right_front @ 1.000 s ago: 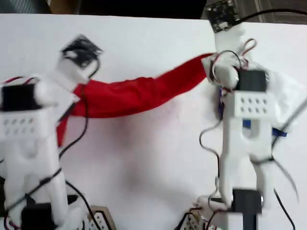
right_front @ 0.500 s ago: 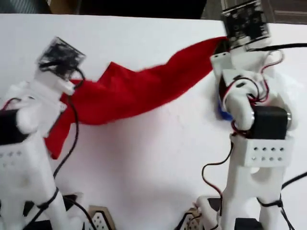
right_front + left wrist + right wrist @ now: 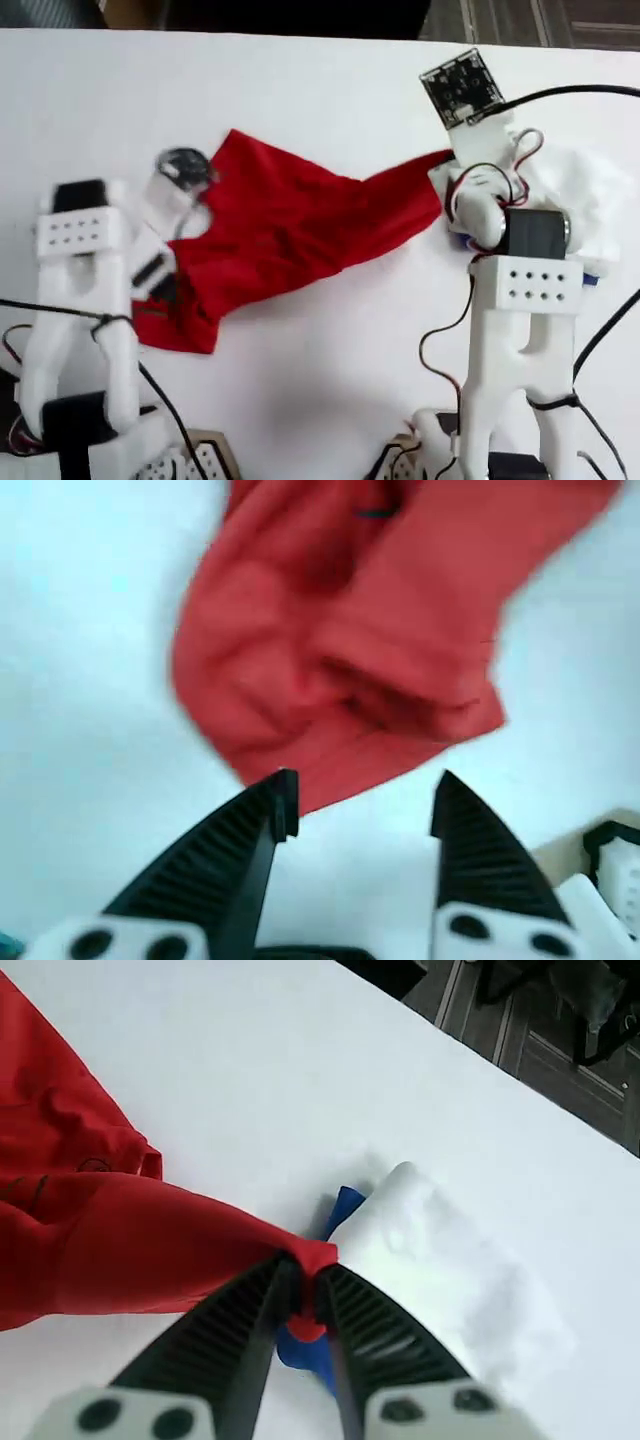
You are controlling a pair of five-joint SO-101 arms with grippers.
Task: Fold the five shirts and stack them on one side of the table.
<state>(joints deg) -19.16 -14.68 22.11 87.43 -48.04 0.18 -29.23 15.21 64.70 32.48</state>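
Right wrist view: right gripper (image 3: 308, 1285) clamped on a corner of the crumpled red cotton shirt (image 3: 120, 1240). Just beyond, blue cloth (image 3: 345, 1208) touching a folded white cloth (image 3: 440, 1260). Left gripper (image 3: 365, 792) jaws apart, empty. Shirt lies mid-table between the arms.

My right gripper (image 3: 305, 1295) is hiding the pinched corner of the red shirt (image 3: 150, 1250) and, with the white shirt (image 3: 450, 1270), covering most of the blue shirt (image 3: 343, 1208). My left wrist view is cutting off the blurred red shirt.
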